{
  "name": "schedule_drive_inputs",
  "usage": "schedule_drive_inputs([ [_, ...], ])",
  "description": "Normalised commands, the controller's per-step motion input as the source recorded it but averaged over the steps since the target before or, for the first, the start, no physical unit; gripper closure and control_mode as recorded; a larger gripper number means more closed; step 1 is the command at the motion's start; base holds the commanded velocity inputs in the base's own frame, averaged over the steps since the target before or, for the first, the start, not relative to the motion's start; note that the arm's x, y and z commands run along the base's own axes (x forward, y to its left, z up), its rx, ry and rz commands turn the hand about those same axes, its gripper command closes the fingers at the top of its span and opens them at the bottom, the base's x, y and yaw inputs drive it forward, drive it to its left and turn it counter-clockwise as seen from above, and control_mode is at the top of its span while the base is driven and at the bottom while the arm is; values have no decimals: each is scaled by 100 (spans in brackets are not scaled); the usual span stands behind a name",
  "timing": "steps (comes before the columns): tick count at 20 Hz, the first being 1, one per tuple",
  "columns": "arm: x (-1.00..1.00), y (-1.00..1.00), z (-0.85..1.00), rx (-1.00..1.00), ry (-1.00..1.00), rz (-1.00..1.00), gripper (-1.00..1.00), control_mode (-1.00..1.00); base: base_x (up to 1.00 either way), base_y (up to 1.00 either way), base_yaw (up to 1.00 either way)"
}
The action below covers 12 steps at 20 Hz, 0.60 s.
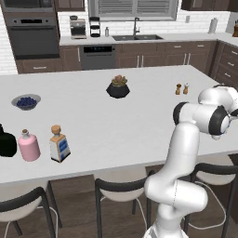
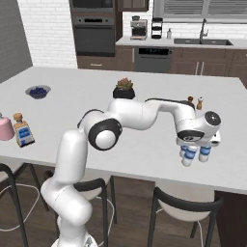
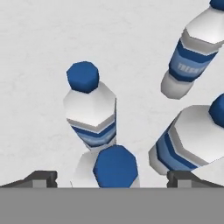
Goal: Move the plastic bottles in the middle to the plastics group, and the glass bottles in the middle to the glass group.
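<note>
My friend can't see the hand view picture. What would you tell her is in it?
Four small plastic water bottles with blue caps and blue labels stand close together on a white counter, seen from above. One bottle sits between the two dark fingers, which are spread wide apart, with another bottle just beyond it and two more to one side.

Reaches from the base at lower left of the right base view, upper arm rising, then bending at the dark elbow joint and stretching forward and to the right over the counter. Wrist turned down, with the gripper (image 2: 197, 144) pointing straight at the surface below. In the hand view, the two dark fingertips (image 3: 40, 178) stand wide apart at the bottom edge, jaws spread, nothing pinched between them.
</note>
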Motion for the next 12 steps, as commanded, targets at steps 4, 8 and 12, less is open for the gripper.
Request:
schedule_drive_inputs([
  [4,-2,8,0,-1,0,0,-100,-100,0,0,0],
  [8,-3,7,-2,-3,0,0,-100,-100,0,0,0],
  [12,-4,0,8,-3,0,0,-100,-100,0,0,0],
])
